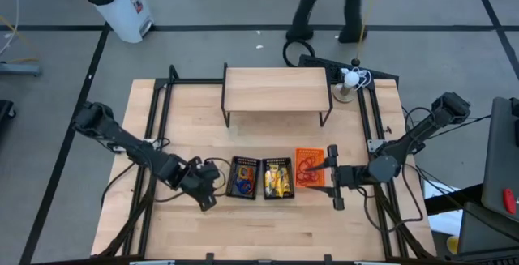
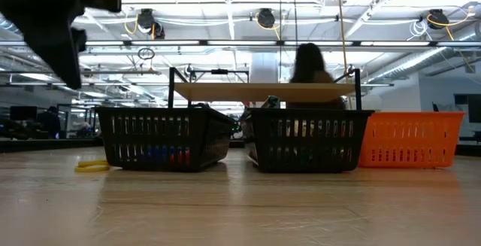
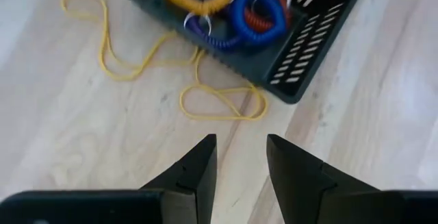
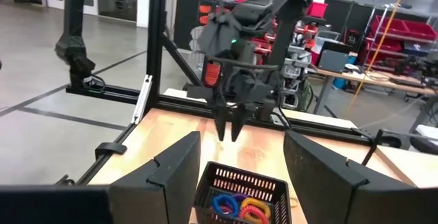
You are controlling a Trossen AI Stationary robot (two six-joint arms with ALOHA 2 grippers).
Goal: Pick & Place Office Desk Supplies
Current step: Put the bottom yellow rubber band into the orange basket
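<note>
2 yellow rubber bands point(image 3: 219, 104) lie slack, stretched alongside the black basket point(image 3: 301, 59), left gripper point(image 3: 239, 162) jaws released, empty.

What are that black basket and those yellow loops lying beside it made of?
The black basket looks like moulded plastic: matte, with evenly slotted walls. The yellow loops on the wooden table seem to be rubber bands: thin, limp and lying in uneven curves. The coiled rings inside the basket look like glossy plastic.
</note>
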